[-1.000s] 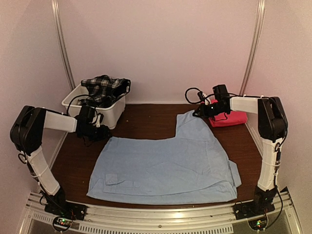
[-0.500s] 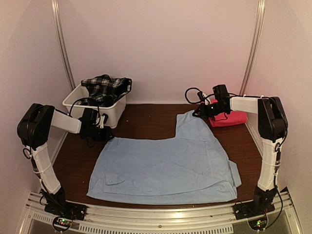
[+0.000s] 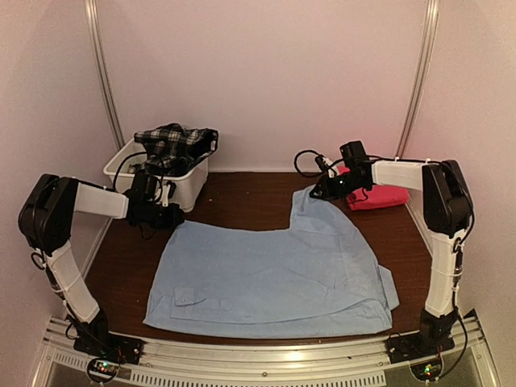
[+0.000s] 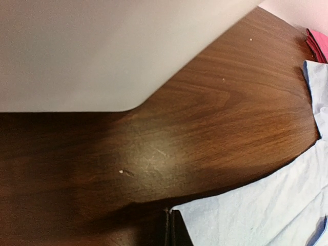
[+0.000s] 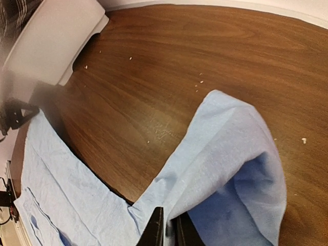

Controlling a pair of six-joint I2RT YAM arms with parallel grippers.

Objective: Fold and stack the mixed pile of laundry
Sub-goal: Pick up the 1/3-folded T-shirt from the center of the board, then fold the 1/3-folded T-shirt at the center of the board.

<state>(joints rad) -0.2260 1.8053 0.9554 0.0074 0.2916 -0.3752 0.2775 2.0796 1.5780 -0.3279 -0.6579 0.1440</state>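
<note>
Three clothes show from the top cam. The big light blue cotton shirt point(image 3: 274, 274) lies flat in the middle of the dark brown wooden desk point(image 3: 242, 189). The small bright pink-red folded cloth point(image 3: 385, 196) sits at the far right. The black-and-white plaid garment point(image 3: 173, 141) is heaped in the white plastic tub point(image 3: 187, 187) at the far left. The left jaws are at the shirt's far left corner & the right jaws at its far right flap.

Left wrist cam: the left jaws are squeezed tight together. The shirt point(image 4: 266, 215) runs right into their tips, so its corner is prob. pinched. The tub point(image 4: 102, 51) is close by.

Right wrist cam: the right jaws are almost closed w/ a bit of blue cloth between them. That flap of the shirt point(image 5: 230, 154) is up off the desk & droops over.

The shirt looks soft, thin & light, so it'll prob. sag & wrinkle. Best to hold it by corners or hems, both sides at once, & keep it pulled flat.
</note>
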